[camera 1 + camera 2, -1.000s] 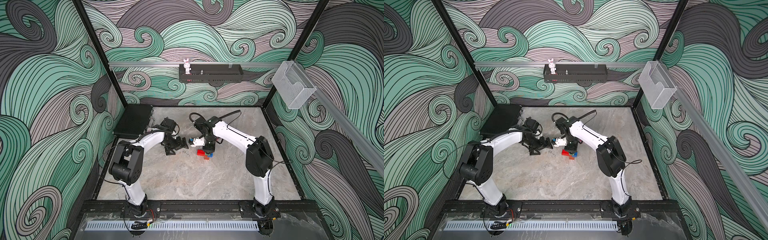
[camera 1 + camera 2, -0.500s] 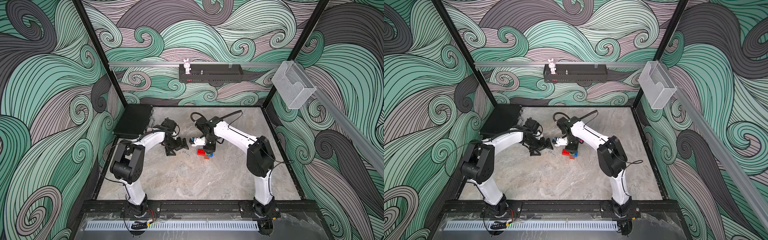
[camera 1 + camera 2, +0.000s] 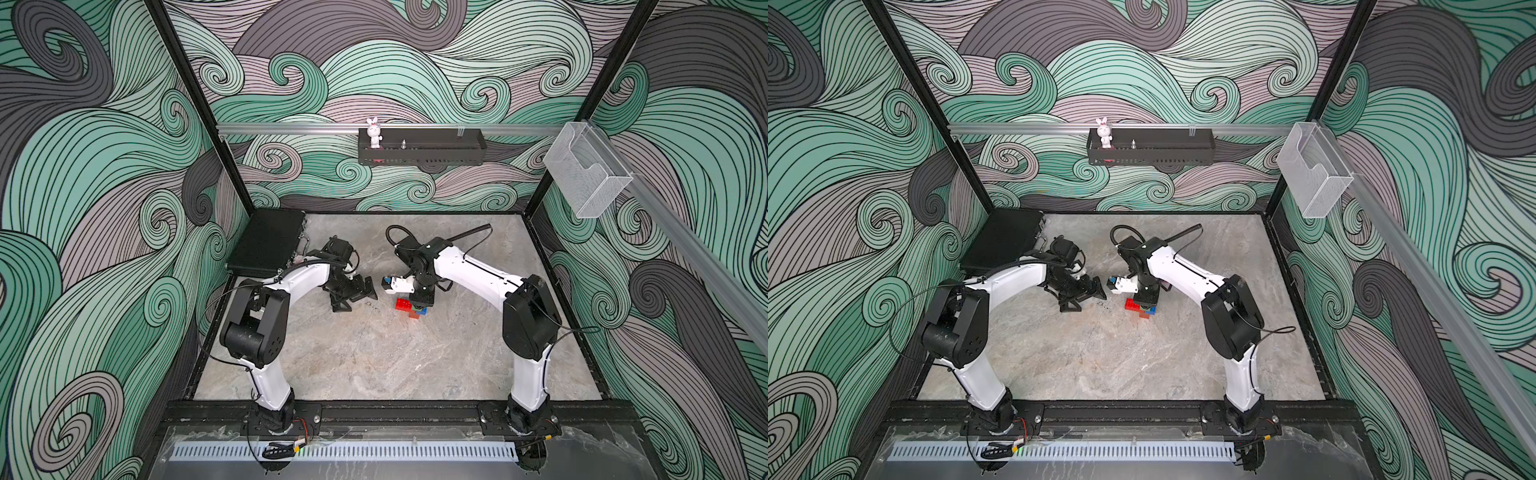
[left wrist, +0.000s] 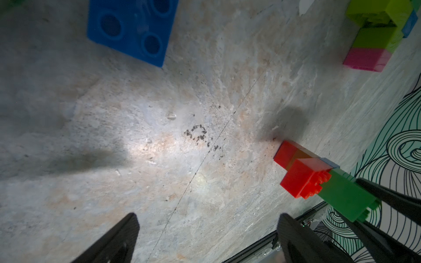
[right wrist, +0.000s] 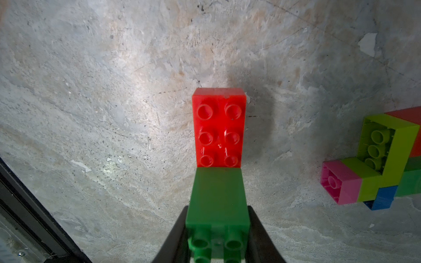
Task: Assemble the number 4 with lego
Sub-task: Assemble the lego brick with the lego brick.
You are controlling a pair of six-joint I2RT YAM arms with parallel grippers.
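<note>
My right gripper point(image 5: 217, 227) is shut on a dark green lego brick point(image 5: 217, 198), one black finger on each side of it. That brick butts against a red brick point(image 5: 218, 127) whose studs face the camera. In both top views this red brick point(image 3: 402, 304) point(image 3: 1133, 303) sits mid-table under the right gripper point(image 3: 422, 297), with blue and orange pieces beside it. A joined cluster of lime, pink, blue, green and red bricks point(image 5: 376, 164) lies close by. My left gripper point(image 4: 208, 227) point(image 3: 361, 294) is open over bare table, a short way left of the red brick. A loose blue brick point(image 4: 131, 29) lies further off.
A black case point(image 3: 266, 245) lies at the table's back left corner. A black shelf point(image 3: 419, 151) on the back wall carries a white bunny figure point(image 3: 374, 133). A clear bin point(image 3: 586, 174) hangs on the right rail. The black frame point(image 3: 374, 411) borders the front edge.
</note>
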